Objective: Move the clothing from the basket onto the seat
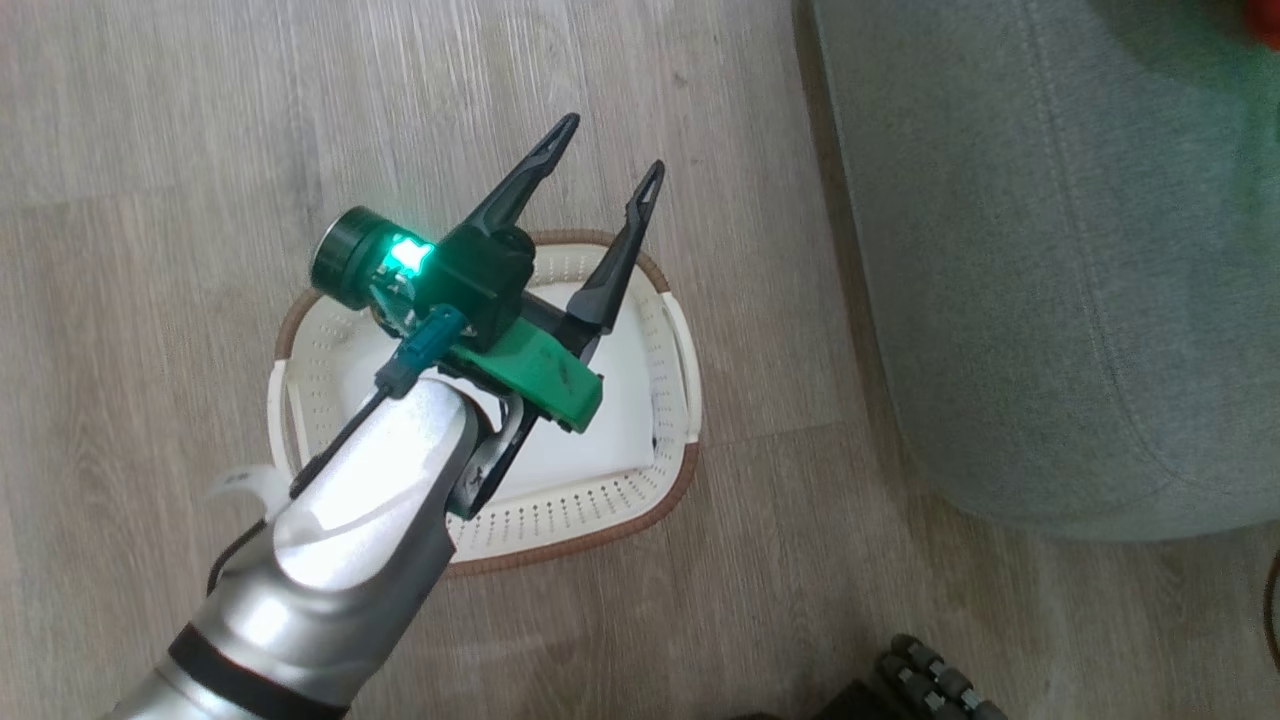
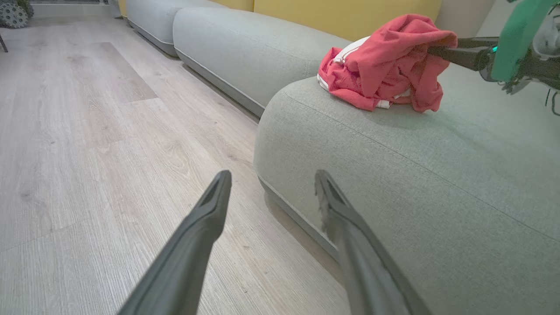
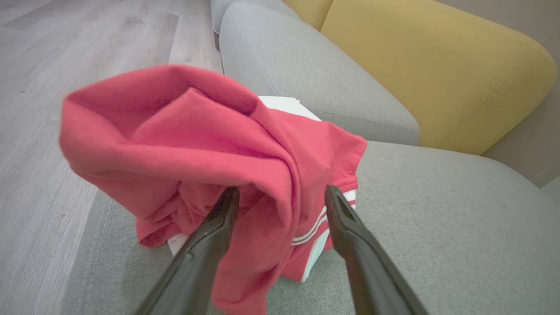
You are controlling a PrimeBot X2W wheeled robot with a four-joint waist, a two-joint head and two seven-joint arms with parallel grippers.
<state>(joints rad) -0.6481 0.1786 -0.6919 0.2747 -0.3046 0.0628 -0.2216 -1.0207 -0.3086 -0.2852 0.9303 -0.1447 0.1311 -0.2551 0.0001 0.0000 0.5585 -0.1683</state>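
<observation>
On the seat (image 3: 437, 218), mid-frame: clothing (image 3: 175, 131) release, seemingly.
Right gripper (image 3: 282, 190) gaped, cloth draped over one finger (image 3: 205, 245); next, slide free. Left gripper (image 1: 612, 145) hung open, empty, over basket (image 1: 590, 515).

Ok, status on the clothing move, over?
Left gripper open above basket. Right gripper open at seat, clothing heaped there, a fold draped over one finger. Basket: white liner, no red seen. Fold may snag on pullback.
</observation>
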